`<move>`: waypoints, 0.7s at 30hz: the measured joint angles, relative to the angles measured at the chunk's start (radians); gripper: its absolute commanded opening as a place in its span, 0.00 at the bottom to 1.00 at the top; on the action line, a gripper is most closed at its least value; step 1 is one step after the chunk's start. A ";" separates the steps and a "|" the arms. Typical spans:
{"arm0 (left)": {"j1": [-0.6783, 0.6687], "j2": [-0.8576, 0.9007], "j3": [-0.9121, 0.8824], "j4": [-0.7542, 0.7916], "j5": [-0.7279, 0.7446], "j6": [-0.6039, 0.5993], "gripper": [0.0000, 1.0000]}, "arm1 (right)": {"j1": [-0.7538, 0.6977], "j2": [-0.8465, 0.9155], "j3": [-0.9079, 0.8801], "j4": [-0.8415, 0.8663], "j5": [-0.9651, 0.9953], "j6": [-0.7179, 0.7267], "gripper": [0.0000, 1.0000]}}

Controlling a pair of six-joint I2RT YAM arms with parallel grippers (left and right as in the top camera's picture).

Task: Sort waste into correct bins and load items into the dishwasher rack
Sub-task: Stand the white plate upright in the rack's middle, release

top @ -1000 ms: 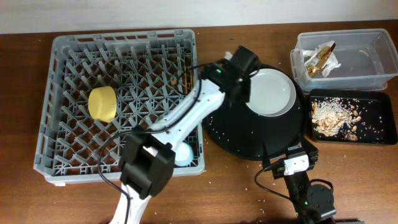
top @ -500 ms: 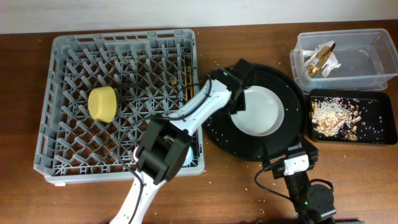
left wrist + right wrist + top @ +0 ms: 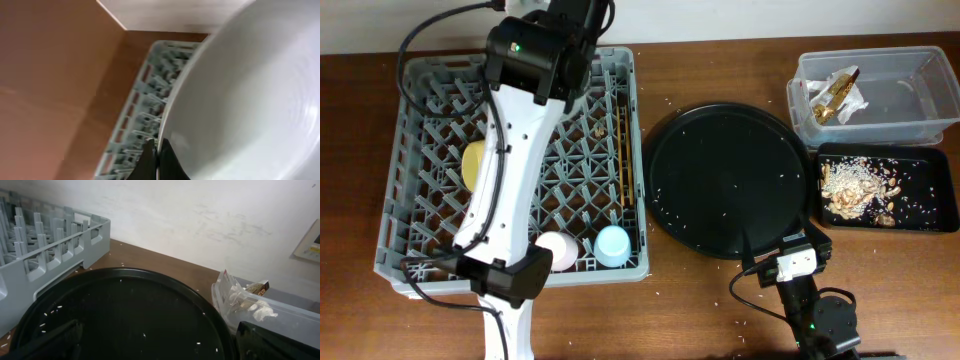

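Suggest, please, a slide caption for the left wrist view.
Left claw grips the pale plate by its rim over the grey dishwasher rack.

Plate (image 3: 250, 100) is off the round black tray (image 3: 730, 180). A second ago it sat right of the tray's centre, then slid toward the left side. The tray now shows only scattered rice grains.

Left arm (image 3: 510, 150) no longer reaches across to the tray. It now runs up over the left half of the rack (image 3: 420, 250), with the wrist past the back edge.

Left wrist view: left gripper (image 3: 159, 157) pinches the plate's rim, with the plate tilted above a rack edge.

With the arm moved, the pink cup (image 3: 558, 250) comes into view, and the blue cup (image 3: 613, 245) and chopsticks (image 3: 623, 150) show whole. The yellow bowl (image 3: 472, 165) is now partly covered by the arm.
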 measured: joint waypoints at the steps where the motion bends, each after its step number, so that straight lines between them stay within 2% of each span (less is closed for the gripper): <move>1: 0.000 -0.002 -0.055 0.001 -0.037 -0.001 0.00 | 0.000 0.000 0.000 0.000 0.000 0.000 0.98; 4: 0.000 0.002 -0.323 0.000 -0.080 -0.075 0.00 | 0.000 0.000 0.000 0.000 0.000 0.000 0.98; 7: 0.000 -0.001 -0.554 0.092 0.024 -0.157 0.00 | 0.000 0.000 0.000 0.000 0.000 0.000 0.98; 8: 0.000 -0.002 -0.576 0.091 0.051 -0.179 0.01 | 0.000 0.000 0.000 0.000 0.000 0.001 0.98; 9: -0.002 -0.002 -0.578 0.090 0.063 -0.196 0.46 | 0.000 0.000 0.000 0.000 0.000 0.000 0.98; 10: -0.005 -0.002 -0.578 0.087 0.074 -0.208 0.69 | 0.000 0.000 0.000 0.000 0.000 0.000 0.98; 12: -0.019 -0.002 -0.571 0.034 0.119 -0.220 0.99 | 0.000 0.000 0.000 0.000 0.000 0.000 0.98; 14: -0.025 -0.035 -0.529 0.004 0.183 -0.224 0.99 | 0.000 0.000 0.000 0.000 0.000 0.001 0.98; 16: -0.025 -0.140 -0.520 0.009 0.214 -0.226 0.99 | 0.000 0.000 0.000 0.000 0.000 0.000 0.98; 19: -0.025 -0.454 -0.489 0.000 0.292 -0.214 0.99 | 0.000 0.000 0.000 0.000 0.000 0.000 0.98; 21: -0.024 -0.591 -0.480 0.000 0.444 -0.187 0.99 | 0.000 0.000 0.000 0.000 0.000 0.001 0.98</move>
